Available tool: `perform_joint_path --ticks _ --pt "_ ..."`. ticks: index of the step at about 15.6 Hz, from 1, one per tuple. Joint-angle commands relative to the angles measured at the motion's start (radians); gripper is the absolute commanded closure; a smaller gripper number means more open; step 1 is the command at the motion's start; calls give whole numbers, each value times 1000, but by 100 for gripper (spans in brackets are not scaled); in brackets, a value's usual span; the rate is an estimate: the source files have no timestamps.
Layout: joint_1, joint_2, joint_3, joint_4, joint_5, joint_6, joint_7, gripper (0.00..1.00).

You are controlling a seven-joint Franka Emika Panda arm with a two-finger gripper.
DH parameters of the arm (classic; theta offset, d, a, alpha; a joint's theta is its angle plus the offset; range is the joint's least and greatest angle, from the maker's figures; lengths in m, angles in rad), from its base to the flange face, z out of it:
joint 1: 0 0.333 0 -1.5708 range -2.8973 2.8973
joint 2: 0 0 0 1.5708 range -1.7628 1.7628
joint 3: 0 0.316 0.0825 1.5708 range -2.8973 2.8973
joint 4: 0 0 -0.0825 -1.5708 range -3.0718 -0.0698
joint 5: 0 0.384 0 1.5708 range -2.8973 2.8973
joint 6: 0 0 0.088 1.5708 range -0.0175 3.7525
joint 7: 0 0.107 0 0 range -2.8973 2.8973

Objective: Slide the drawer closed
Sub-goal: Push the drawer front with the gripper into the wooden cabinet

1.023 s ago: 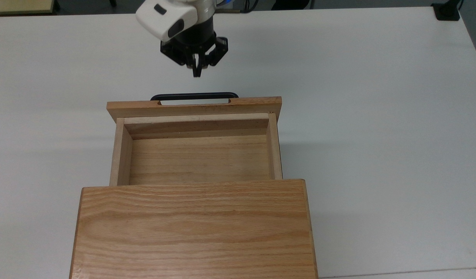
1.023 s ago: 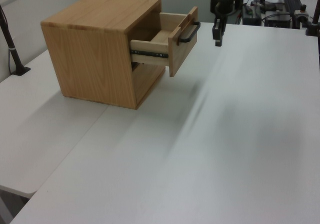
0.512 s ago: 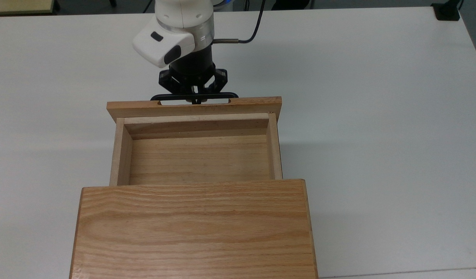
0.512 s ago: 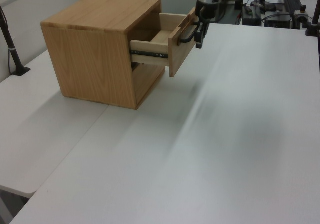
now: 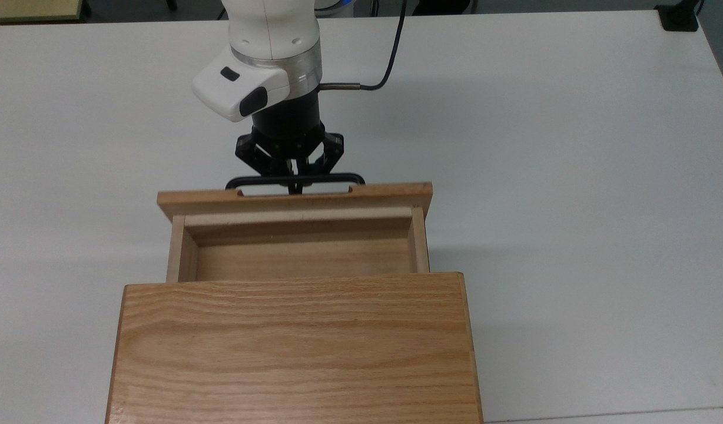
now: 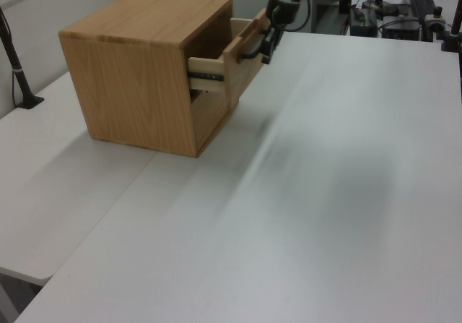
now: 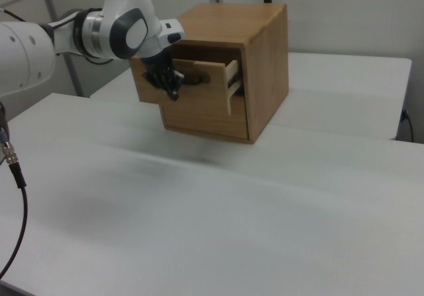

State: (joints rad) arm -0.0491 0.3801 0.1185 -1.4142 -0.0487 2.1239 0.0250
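1. Drawer [image 5: 297, 247] sticks partway out of the cabinet [image 5: 294, 347] on the table [image 5: 573, 147], its front panel facing me.
2. My pincer [image 5: 295, 186] sits at the middle of the black handle [image 5: 332, 176], touching it, on the panel's outer side.
3. My fingers are together at the tips.

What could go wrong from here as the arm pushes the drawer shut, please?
1. The claw meets the drawer at the thin handle, on the front panel's outer face. It might slip off the bar or catch under it.

2. The drawer is only partly in. An off-centre push could skew it on its side rails and jam it.

3. The cabinet stands loose on the table. A hard push might slide it instead.
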Motion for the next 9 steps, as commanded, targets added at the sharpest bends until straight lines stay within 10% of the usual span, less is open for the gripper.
perform_joint_path --ticks 1,9 --pt "12 62 -3 47 -8 134 24 100" --pt "14 143 -3 44 -10 500 24 100"
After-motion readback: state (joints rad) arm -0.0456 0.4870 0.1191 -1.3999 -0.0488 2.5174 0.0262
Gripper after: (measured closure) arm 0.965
